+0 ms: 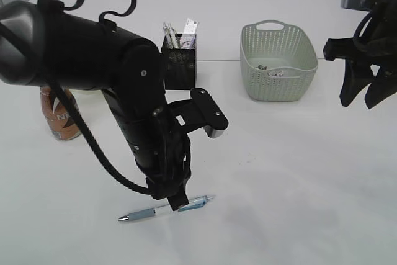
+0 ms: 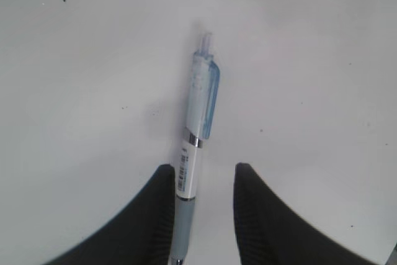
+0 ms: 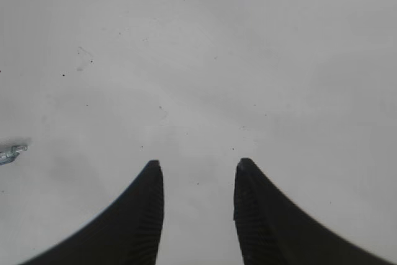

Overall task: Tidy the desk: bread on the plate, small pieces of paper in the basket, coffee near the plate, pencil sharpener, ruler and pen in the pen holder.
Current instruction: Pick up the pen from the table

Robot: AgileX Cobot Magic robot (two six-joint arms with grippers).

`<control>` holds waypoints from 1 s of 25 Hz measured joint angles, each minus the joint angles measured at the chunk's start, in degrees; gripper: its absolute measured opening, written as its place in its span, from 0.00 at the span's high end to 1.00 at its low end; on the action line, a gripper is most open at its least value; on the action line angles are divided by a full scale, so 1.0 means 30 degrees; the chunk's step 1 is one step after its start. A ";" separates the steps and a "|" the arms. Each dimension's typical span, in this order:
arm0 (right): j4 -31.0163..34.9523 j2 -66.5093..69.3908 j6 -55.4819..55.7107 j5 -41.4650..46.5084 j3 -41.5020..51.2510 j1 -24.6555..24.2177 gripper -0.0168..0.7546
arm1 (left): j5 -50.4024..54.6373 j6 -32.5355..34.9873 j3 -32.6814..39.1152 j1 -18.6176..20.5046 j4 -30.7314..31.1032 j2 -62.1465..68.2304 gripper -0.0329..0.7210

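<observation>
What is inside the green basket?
Small crumpled paper scraps lie on the bottom of the basket. Its near wall hides part of the floor, so anything else there cannot be seen.

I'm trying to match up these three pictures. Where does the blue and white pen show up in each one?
Exterior view: the pen lies on the desk at bottom centre, under the left gripper.
Left wrist view: centre, running up from between the fingers, nearer the left one.
Right wrist view: only one end shows at the left edge.
Shared landmark: the white desk.

Pale-blue-and-white pen [image 2: 197, 147], sage-green basket [image 1: 277, 60]
</observation>
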 joint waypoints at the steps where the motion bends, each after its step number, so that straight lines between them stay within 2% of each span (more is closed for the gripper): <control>1: 0.0000 0.0000 0.0000 0.0000 0.0000 0.0000 0.61 | -0.0286 0.0032 0.0374 0.0000 0.0040 -0.0304 0.64; 9: 0.0000 0.0000 0.0000 0.0000 0.0000 0.0000 0.61 | -0.1931 0.1007 0.2012 0.0197 0.0160 -0.0688 0.64; 17: 0.0000 0.0000 0.0000 0.0000 0.0000 0.0000 0.61 | -0.3198 0.1457 0.2323 0.1070 -0.0131 -0.0688 0.64; 25: 0.0000 0.0000 0.0000 0.0000 0.0000 0.0000 0.61 | -0.1954 0.1457 0.2323 0.1089 -0.0581 -0.0688 0.64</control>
